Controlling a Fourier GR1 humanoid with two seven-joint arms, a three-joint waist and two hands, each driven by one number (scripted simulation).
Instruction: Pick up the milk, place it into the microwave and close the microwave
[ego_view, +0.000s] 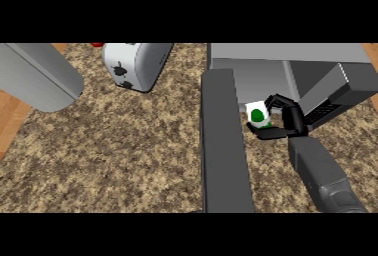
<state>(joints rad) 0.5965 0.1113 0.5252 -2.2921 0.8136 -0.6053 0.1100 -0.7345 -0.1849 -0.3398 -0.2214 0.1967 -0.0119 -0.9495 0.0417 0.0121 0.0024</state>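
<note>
The right hand is curled round the milk carton, fingers over its top and thumb below it. The carton sits at the hand's left, between the palm and the open microwave door. Just beyond the hand gapes the microwave. Well off to the hand's left, a toaster stands on the speckled tabletop.

open microwave door walls off left of right hand holding milk; microwave mouth ahead unblocked; toaster far left, wide free counter left of door.
</note>
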